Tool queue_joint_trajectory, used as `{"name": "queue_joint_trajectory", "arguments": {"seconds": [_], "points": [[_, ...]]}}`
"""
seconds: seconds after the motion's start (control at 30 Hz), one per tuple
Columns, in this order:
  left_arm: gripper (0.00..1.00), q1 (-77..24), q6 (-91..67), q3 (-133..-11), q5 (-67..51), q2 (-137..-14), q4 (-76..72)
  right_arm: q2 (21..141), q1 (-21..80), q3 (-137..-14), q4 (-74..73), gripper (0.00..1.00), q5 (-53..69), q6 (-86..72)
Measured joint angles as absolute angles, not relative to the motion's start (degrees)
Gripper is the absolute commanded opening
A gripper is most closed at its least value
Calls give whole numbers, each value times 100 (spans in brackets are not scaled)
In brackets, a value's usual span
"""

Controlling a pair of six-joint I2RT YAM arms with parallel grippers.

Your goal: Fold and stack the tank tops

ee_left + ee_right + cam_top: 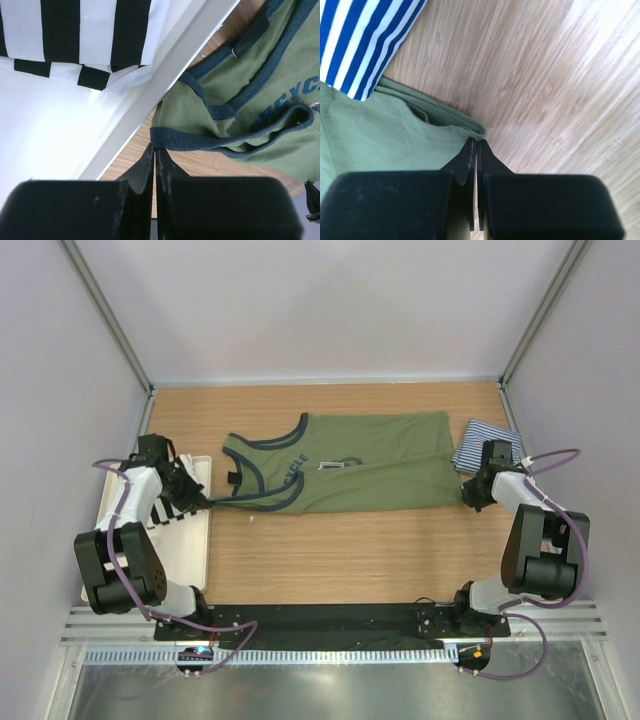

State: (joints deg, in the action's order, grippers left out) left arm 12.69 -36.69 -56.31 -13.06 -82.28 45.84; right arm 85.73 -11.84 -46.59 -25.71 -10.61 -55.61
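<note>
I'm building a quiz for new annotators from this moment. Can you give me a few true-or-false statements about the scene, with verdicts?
1. The green tank top lies spread out on the table. True.
2. The left gripper hangs wide open over the middle of the cloth. False: it is shut on the navy trim at the strap end, beside the white tray.
3. The right gripper is shut on a hem corner of the green tank top. True.
4. The blue-striped tank top lies in the tray. False: it lies on the table at the right, by the green top's hem end.
5. A black-and-white striped cloth lies in the white tray. True.
</note>
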Motion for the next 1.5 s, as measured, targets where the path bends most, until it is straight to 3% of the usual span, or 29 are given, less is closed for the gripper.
{"name": "queue_joint_trajectory", "arguments": {"seconds": [0.27,0.4,0.47,0.87,0.97,1.0,1.1,1.17,1.2,1.33,1.37,1.43,1.5], "points": [[1,1269,-3483,-5476,-1345,-8036,4663,8211,-1299,-4659,-2853,1,-1094,-5474],[20,1267,-3376,-5271,-1459,-7942,4659,8125,-1321,-4609,-2895,1,-1092,-5419],[47,1208,-3317,-5205,-1485,-7931,4700,8042,-1334,-4495,-2902,1,-1094,-5408],[52,115,-3406,-5463,-1151,-7725,4845,7710,-1354,-4281,-3070,1,-1090,-5271],[62,-639,-3479,-5913,-941,-7856,4860,7568,-1354,-4209,-3109,2,-1076,-5170],[80,-864,-3533,-6073,-891,-7922,4836,7533,-1354,-4180,-3127,3,-1072,-5109],[86,-1313,-3706,-6460,-768,-8143,4713,7422,-1354,-4038,-3175,4,-1070,-4980],[86,-1485,-3778,-6702,-696,-8353,4600,7255,-1358,-3846,-3203,8,-1052,-4919],[86,-1555,-3817,-6810,-659,-8471,4534,7142,-1358,-3730,-3225,15,-1035,-4884],[89,-1811,-3859,-7428,-561,-9131,4407,6748,-1363,-3474,-3358,57,-1074,-4724],[100,-1876,-3861,-7649,-541,-9345,4379,6687,-1363,-3481,-3398,63,-1129,-4694],[99,-1977,-3883,-8053,-493,-9749,4268,6560,-1363,-3524,-3437,76,-1243,-4613],[100,-2049,-3903,-8396,-458,-10121,4047,6401,-1363,-3616,-3430,78,-1297,-4543]]}}
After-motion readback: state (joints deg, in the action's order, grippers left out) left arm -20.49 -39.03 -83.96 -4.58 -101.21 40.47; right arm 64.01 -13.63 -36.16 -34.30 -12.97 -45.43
